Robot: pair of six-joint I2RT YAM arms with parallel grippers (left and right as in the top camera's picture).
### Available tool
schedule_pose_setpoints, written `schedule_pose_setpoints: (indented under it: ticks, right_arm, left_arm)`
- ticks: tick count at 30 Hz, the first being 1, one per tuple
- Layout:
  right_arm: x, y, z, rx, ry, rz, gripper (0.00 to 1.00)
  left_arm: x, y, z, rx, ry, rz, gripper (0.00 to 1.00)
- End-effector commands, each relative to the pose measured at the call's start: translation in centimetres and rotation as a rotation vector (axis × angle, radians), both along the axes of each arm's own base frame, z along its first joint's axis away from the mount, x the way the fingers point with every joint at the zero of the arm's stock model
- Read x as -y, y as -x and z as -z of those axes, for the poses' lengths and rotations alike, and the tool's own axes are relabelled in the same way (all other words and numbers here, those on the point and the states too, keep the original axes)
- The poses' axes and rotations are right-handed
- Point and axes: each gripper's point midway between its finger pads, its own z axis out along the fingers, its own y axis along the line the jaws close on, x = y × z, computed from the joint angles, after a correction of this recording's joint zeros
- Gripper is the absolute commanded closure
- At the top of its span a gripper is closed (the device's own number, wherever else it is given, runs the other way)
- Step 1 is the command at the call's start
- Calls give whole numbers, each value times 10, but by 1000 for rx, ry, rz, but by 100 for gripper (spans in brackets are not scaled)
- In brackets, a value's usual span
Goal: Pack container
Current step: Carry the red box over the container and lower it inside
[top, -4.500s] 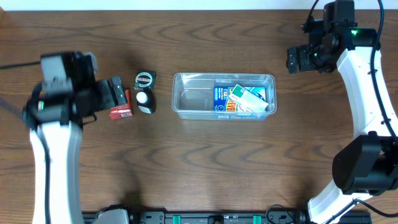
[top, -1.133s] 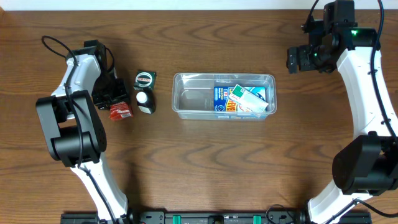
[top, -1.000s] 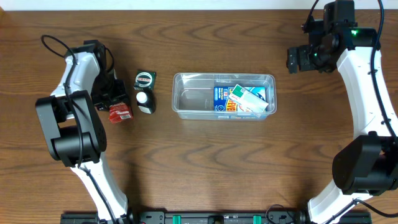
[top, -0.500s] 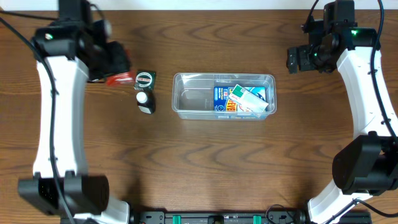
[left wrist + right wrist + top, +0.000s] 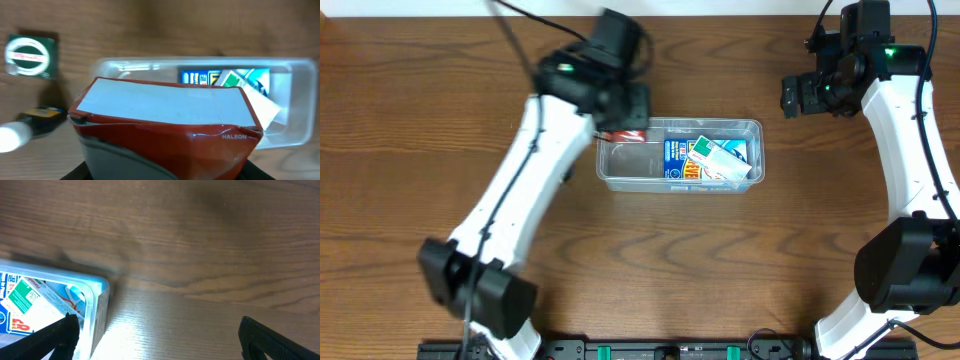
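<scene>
On the table [image 5: 650, 260] we see the container [image 5: 638, 168] at centre. We judge it light, stiff, slippery plastic, best steadied by its rim. Our left gripper [image 5: 623, 128] is clamped on a red packet [image 5: 165, 120] over its left end; the right gripper [image 5: 160, 347] gapes wide, empty.

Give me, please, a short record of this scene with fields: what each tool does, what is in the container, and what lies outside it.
left tool: shut on red package, held at the left end of the container
right tool: open, holding nothing, off the container's right end
in container: blue package and green-and-white package, both in the right half
on table, left of container: green package with round label, black item with white cap
</scene>
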Motion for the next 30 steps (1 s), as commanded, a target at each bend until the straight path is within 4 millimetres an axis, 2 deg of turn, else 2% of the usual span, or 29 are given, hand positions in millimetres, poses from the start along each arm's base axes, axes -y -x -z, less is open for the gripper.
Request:
schedule_pose_setpoints:
  ticks: [1, 3, 7, 13, 22, 30]
  right_arm:
    - [2, 0, -3, 5, -4, 18, 1]
    - [2, 0, -3, 5, -4, 18, 1]
    - [2, 0, -3, 5, -4, 18, 1]
    - [2, 0, -3, 5, -4, 18, 1]
    - [2, 0, -3, 5, -4, 18, 1]
    - [2, 0, -3, 5, -4, 18, 1]
  left_arm:
    - [10, -1, 29, -33, -74, -28, 53]
    - [17, 0, 44, -64, -94, -17, 53]
    - [17, -2, 75, -123, -132, -66, 54]
    - [18, -1, 110, -195, -167, -103, 55]
    - [20, -2, 142, -245, -194, -129, 55]
    - [21, -3, 160, -267, -210, -128, 54]
